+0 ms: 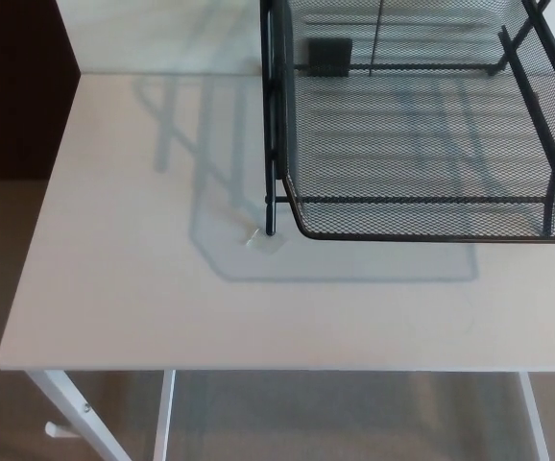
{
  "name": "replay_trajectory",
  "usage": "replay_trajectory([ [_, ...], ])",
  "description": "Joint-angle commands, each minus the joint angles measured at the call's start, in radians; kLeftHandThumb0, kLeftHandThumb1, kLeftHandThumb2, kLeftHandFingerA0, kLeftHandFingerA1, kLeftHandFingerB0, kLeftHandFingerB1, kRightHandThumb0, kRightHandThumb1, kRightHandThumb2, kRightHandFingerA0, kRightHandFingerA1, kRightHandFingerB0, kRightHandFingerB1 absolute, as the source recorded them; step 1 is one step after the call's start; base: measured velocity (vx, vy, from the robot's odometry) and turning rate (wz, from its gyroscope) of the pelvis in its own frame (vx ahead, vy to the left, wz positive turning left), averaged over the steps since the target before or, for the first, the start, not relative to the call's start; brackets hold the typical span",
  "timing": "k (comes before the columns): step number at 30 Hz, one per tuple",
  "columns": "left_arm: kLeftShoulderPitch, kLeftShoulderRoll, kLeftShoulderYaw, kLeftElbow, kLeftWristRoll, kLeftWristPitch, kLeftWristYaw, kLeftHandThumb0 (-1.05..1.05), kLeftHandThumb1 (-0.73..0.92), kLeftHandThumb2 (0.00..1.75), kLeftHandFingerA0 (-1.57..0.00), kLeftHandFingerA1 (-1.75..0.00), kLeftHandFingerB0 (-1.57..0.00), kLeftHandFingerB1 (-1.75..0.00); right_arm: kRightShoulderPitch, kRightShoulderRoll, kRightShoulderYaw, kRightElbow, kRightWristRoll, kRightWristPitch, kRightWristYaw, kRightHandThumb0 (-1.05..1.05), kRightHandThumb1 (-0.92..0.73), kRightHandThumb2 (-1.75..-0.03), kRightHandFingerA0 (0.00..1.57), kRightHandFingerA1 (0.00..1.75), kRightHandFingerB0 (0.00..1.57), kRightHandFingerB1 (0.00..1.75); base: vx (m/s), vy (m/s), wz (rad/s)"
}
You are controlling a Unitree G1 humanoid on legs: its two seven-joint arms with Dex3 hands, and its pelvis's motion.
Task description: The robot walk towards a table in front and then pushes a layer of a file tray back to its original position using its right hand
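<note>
So the black mesh file tray takes up the upper right of the frame, sitting on the white table. One mesh layer sticks out toward the camera past the upright frame post, with its front rim hanging over the tabletop around mid-frame. That's the bit that needs to go back in.

Only a fingertip of each robot hand shows up in the shot, so I can't say whether the fingers are spread or closed. The right one is a tiny dark sliver at the very bottom right corner, too small to call.

How I'd do the push: bring the right hand up from the lower right, get it against the front rim of that layer somewhere near its middle, and push straight back toward the top of the frame. An off-centre push would probably skew the layer on its rails or drag the whole rack along the table.

Room-wise it looks good. The strip of table between the near edge and the tray's rim is bare, so there's space to come in low. The rack runs off the right side of the picture, so I can't see how much clearance there is over there.
</note>
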Motion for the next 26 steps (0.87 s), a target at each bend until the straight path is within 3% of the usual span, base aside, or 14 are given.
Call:
replay_trajectory([
  [1, 0.046, 0.023, -0.033, 0.063, 0.061, -0.065, 0.007, -0.26, 0.50, 0.55, -0.65, -0.52, -0.44, -0.40, -0.057, 0.036, -0.037, 0.207, 0.488, 0.315, 0.397, -0.64, -0.45, -0.80, 0.04, 0.50, 0.05, 0.35, 0.00, 0.000, 0.00],
  [3, 0.043, 0.023, -0.040, 0.063, 0.071, -0.064, 0.029, -0.28, 0.47, 0.54, -0.68, -0.52, -0.45, -0.39, -0.060, 0.035, -0.038, 0.207, 0.492, 0.319, 0.405, -0.66, -0.45, -0.79, 0.03, 0.49, 0.06, 0.34, 0.00, 0.000, 0.00],
  [4, 0.039, 0.023, -0.041, 0.064, 0.071, -0.059, 0.036, -0.26, 0.46, 0.54, -0.69, -0.52, -0.43, -0.39, -0.061, 0.035, -0.037, 0.201, 0.501, 0.327, 0.415, -0.61, -0.59, -0.59, 0.04, 0.46, 0.09, 0.29, 0.00, 0.000, 0.00],
  [5, 0.035, 0.024, -0.040, 0.067, 0.066, -0.054, 0.035, -0.26, 0.47, 0.54, -0.66, -0.51, -0.42, -0.39, -0.062, 0.034, -0.034, 0.196, 0.509, 0.331, 0.427, -0.67, -0.45, -0.80, 0.03, 0.50, 0.05, 0.33, 0.00, 0.000, 0.00],
  [7, 0.030, 0.024, -0.041, 0.073, 0.061, -0.057, 0.033, -0.26, 0.46, 0.53, -0.66, -0.51, -0.43, -0.39, -0.074, 0.030, -0.036, 0.210, 0.506, 0.327, 0.432, -0.65, -0.45, -0.81, 0.04, 0.49, 0.05, 0.33, 0.00, 0.000, 0.00],
  [8, 0.029, 0.025, -0.041, 0.073, 0.061, -0.057, 0.034, -0.26, 0.46, 0.53, -0.66, -0.50, -0.43, -0.39, -0.078, 0.031, -0.038, 0.214, 0.511, 0.330, 0.437, -0.62, -0.59, -0.60, 0.04, 0.42, 0.07, 0.27, 0.00, 0.000, 0.00],
  [10, 0.029, 0.028, -0.045, 0.063, 0.062, -0.052, 0.035, -0.36, 0.40, 0.64, -0.59, -0.55, -0.39, -0.45, -0.080, 0.032, -0.039, 0.197, 0.519, 0.360, 0.444, -0.61, -0.59, -0.60, 0.05, 0.40, 0.09, 0.26, 0.00, 0.000, 0.00],
  [16, 0.007, 0.031, -0.053, 0.069, 0.070, -0.051, 0.048, -0.40, 0.38, 0.64, -0.60, -0.55, -0.42, -0.46, -0.103, 0.033, -0.050, 0.205, 0.553, 0.354, 0.472, -0.61, -0.59, -0.61, 0.05, 0.39, 0.08, 0.25, 0.00, 0.000, 0.00],
  [17, 0.002, 0.028, -0.051, 0.069, 0.068, -0.048, 0.057, -0.38, 0.38, 0.63, -0.60, -0.54, -0.42, -0.45, -0.112, 0.031, -0.054, 0.226, 0.557, 0.339, 0.479, -0.65, -0.43, -0.81, 0.04, 0.43, 0.04, 0.30, 0.00, 0.000, 0.00],
  [18, 0.001, 0.029, -0.051, 0.070, 0.068, -0.048, 0.056, -0.37, 0.39, 0.63, -0.60, -0.55, -0.42, -0.45, -0.112, 0.030, -0.054, 0.224, 0.557, 0.341, 0.481, -0.60, -0.59, -0.60, 0.06, 0.39, 0.07, 0.25, 0.00, 0.000, 0.00],
  [24, -0.005, 0.039, -0.066, 0.078, 0.071, -0.042, 0.041, -0.36, 0.44, 0.65, -0.55, -0.53, -0.40, -0.44, -0.109, 0.029, -0.056, 0.212, 0.556, 0.349, 0.494, -0.59, -0.60, -0.60, 0.04, 0.42, 0.07, 0.27, 0.00, 0.000, 0.00],
  [26, -0.006, 0.041, -0.064, 0.080, 0.064, -0.040, 0.029, -0.26, 0.52, 0.55, -0.54, -0.47, -0.42, -0.38, -0.110, 0.029, -0.058, 0.213, 0.554, 0.349, 0.494, -0.61, -0.59, -0.61, 0.04, 0.41, 0.07, 0.27, 0.00, 0.000, 0.00],
])
